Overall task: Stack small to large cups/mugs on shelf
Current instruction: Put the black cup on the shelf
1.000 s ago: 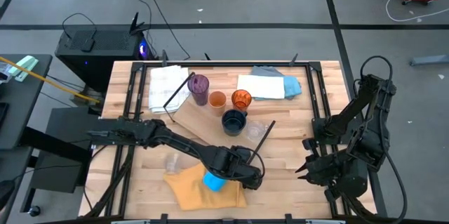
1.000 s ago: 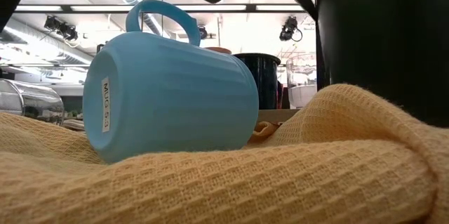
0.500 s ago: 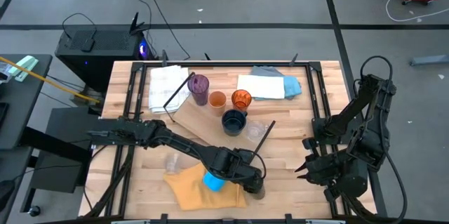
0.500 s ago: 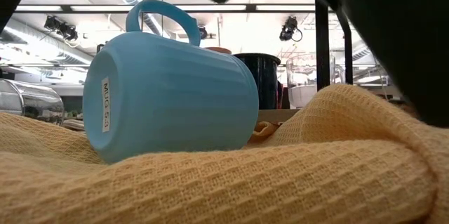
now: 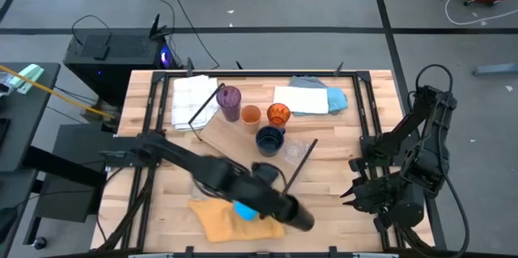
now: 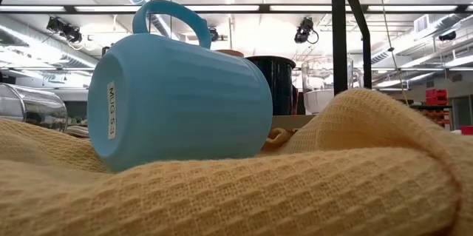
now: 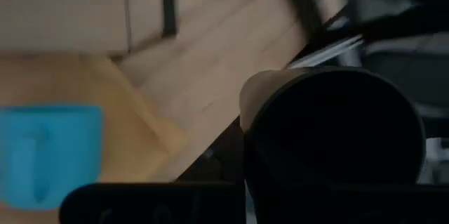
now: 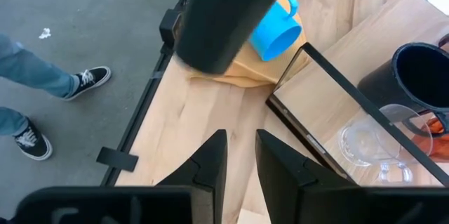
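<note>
Right now I'm in the carry step: the left gripper [image 5: 283,209] sits low in the middle of the high view, jaws closed on what I take to be the black cup [image 5: 298,220], though the arm is smeared there and I can't see just how it is pinched. The cup hangs tilted just past the right edge of the yellow cloth [image 5: 210,217], clear of the bright blue mug [image 5: 245,209], which lies on its side on that cloth with its handle up.

The right gripper [image 5: 350,196] waits at the lower right of the table [image 5: 340,161], jaws parted on nothing.

The shelf [image 5: 222,133] lies slantwise in the upper middle of the high view. The purple tumbler [image 5: 231,100], light orange cup [image 5: 251,115] and amber ribbed cup [image 5: 278,114] stand in a row at its far edge, with the navy mug [image 5: 269,139] just below them and a clear glass [image 5: 295,146] beside the mug.

Next I'd judge the black cup has to go up-frame to the shelf and be set upright in its place by size. That means levelling it on the way and keeping it off the black rod near the navy mug. The blue mug is left to fetch after.

The only writing I can read is a small white sticker on the blue mug's base in the low view, reading "MUG 53"
</note>
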Controlling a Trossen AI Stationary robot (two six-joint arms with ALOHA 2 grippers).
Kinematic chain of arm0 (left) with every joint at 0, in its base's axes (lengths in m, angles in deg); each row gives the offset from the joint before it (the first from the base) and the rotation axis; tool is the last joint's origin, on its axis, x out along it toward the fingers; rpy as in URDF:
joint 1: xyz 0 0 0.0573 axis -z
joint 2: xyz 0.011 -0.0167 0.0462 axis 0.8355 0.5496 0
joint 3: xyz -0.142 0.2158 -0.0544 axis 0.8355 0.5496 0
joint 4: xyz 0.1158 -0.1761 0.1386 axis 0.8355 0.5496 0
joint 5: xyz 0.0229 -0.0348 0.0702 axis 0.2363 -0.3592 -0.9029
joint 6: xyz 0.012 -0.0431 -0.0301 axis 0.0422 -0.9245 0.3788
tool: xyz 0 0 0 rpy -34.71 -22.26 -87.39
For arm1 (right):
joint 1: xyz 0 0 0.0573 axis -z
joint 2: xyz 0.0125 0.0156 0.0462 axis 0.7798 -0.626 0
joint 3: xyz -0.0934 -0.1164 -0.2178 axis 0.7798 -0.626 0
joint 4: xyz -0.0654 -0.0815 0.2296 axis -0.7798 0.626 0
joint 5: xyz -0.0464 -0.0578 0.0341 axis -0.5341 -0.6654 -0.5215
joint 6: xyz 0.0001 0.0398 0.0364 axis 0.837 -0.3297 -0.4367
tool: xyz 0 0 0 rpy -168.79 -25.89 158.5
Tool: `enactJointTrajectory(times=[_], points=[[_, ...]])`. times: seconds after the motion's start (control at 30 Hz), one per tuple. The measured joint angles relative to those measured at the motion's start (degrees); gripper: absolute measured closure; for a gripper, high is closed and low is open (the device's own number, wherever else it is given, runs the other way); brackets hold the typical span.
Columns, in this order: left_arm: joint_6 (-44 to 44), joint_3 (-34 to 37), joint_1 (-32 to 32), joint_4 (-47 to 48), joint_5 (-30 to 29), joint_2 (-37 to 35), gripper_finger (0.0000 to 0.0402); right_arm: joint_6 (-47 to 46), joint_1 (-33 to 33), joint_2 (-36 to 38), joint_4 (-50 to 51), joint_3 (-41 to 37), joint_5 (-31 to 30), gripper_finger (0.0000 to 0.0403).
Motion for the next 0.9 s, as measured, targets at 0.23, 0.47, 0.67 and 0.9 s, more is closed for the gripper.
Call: enactJointTrajectory(times=[0.23, 0.47, 0.67, 0.9], points=[[0.53, -0.17, 0.18, 14.62, -13.73, -11.84, 0.0393, -0.12, -0.01, 0.0, -0.19, -0.07, -0.17, 0.0321], [0.32, 2.34, -2.64, 27.83, -15.12, -18.46, 0.0393, -1.69, 0.01, 0.02, -0.23, -0.11, -0.17, 0.0321], [8.27, 2.23, -8.92, 28.66, -13.07, -19.15, 0.0393, -3.3, 0.12, 0.02, -0.57, -0.14, -0.26, 0.0321], [18.0, 2.19, -16.83, 28.64, -6.94, -18.73, 0.0393, -5.67, 0.12, 0.0, -0.58, -0.14, -0.63, 0.0321]])
